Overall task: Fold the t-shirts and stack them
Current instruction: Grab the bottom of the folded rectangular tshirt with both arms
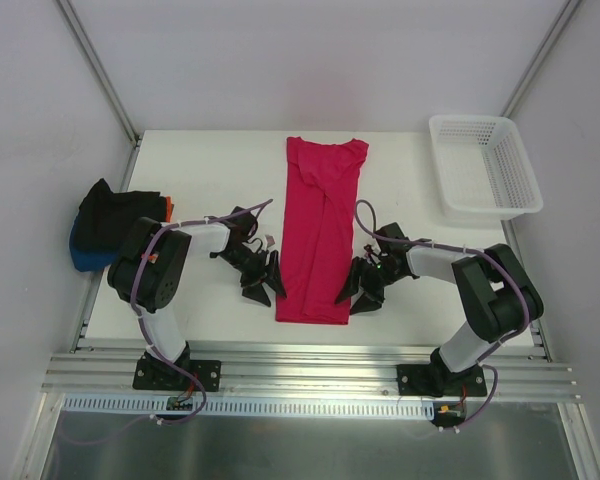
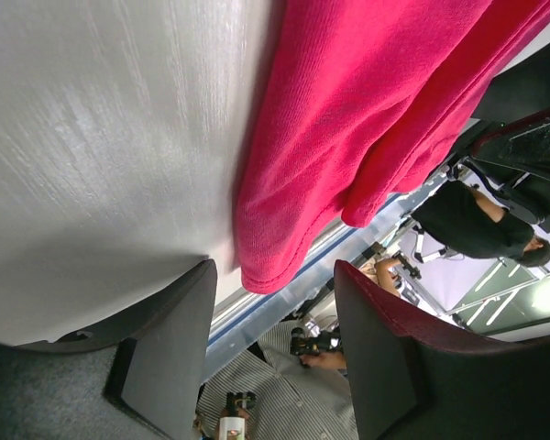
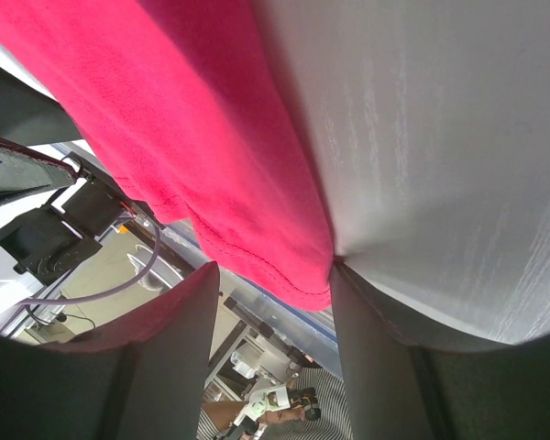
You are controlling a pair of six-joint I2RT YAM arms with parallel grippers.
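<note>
A crimson-pink t-shirt [image 1: 320,230] lies in the middle of the white table [image 1: 210,170], folded into a long narrow strip with its collar at the far end. My left gripper [image 1: 260,290] is low at the strip's near left corner, and my right gripper [image 1: 358,298] is low at its near right corner. In the left wrist view the shirt [image 2: 367,110] has its hem corner reaching between the tips of the open left gripper [image 2: 275,270]. In the right wrist view the shirt [image 3: 192,119] has its corner between the tips of the open right gripper [image 3: 273,270], close to the right finger.
At the table's left edge sits a pile of shirts: black [image 1: 110,215] on top, blue [image 1: 85,255] below, an orange edge [image 1: 168,207] showing. A white mesh basket [image 1: 485,165] stands at the far right corner. The table's near edge runs just behind both grippers.
</note>
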